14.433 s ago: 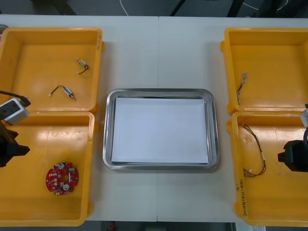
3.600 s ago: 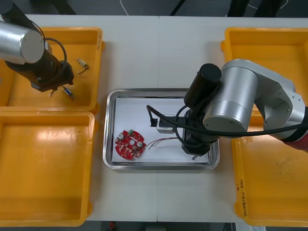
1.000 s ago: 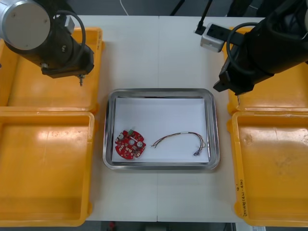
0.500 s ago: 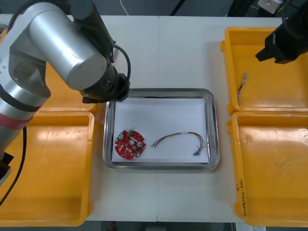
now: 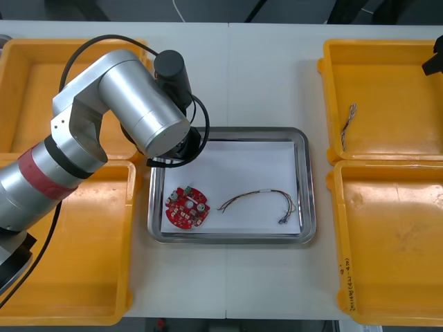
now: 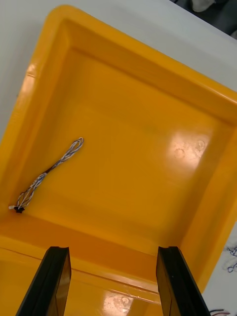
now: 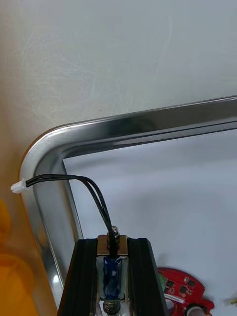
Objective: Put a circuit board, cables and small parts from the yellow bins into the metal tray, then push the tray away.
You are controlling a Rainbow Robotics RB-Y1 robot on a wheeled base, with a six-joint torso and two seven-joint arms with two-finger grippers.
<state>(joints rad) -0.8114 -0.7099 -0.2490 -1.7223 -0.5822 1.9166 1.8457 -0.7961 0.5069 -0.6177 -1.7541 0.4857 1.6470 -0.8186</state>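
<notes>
the left hand (image 7: 112,254) grips a small metal part (image 7: 112,270) trailing a black cable (image 7: 91,190), above the far left corner of the metal tray (image 5: 228,131). in the tray a round red circuit board (image 5: 185,206) lies at the left, a red and yellow cable (image 5: 259,198) just to its right. the right hand (image 6: 113,252), fingers apart and holding nothing, hangs over the far right yellow bin (image 6: 148,64), where a twisted blue and white cable (image 6: 49,173) lies.

L arm (image 5: 131,111) bent inward, L pincer (image 7: 112,243) clamped on small metal part (image 7: 112,274), R pincer (image 6: 112,253) spread
</notes>
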